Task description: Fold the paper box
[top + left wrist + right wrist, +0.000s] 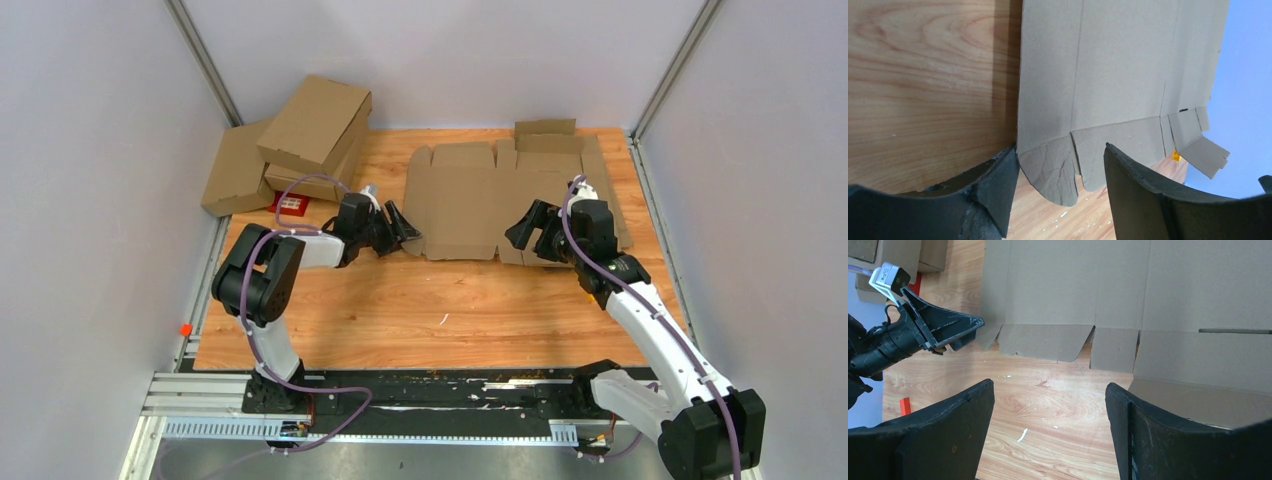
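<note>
The flat die-cut sheet of corrugated cardboard (460, 200) is plain matte brown and unprinted (its creases show only as slightly darker lines). The rectangular wooden tabletop (420, 310) is warm orange-tan with wavy grain and small white flecks. The stacked closed cardboard mailer boxes (315, 125) are the same brown, and the small flat item (291, 204) beside them is red. The left arm (262, 280) and right arm (650, 330) are black and white, with purple cables (240, 262).

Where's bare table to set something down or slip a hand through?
Widest: bare table between the flat paper box and the black rail, between left arm and right arm. Smaller: wood between paper box and folded boxes. Crowded: back-left boxes, back-right end of the paper box.
</note>
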`<state>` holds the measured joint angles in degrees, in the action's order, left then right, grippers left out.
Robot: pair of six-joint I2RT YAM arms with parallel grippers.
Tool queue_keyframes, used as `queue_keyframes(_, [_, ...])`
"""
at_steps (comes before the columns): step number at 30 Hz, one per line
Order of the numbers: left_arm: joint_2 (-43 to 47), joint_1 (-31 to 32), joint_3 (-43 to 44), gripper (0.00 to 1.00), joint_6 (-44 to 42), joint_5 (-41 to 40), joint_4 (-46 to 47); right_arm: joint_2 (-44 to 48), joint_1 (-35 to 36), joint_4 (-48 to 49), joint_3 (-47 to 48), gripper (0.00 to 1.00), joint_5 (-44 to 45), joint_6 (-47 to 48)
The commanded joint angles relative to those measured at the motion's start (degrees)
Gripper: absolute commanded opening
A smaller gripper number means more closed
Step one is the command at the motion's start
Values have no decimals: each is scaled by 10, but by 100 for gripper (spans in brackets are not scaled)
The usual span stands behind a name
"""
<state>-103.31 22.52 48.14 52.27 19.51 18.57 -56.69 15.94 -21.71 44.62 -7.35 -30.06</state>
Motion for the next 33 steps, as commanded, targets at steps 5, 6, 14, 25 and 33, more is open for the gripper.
queue_keyframes(5, [14,2,-16,42,55,28,84,11,1,20,-5,82,14,12])
queue_keyframes(6, [17,2,-16,37,57,27,90,11,1,20,-6,82,12,12])
queue_keyframes(14, [22,4,8,0,36,43,74,14,1,6,-2,82,26,21])
queue_keyframes(25, [137,53,93,0,-39,57,-26,61,1,-6,-10,82,94,21])
queue_keyframes(33, [289,63,158,0,-115,-2,-195,86,0,-30,0,83,111,35])
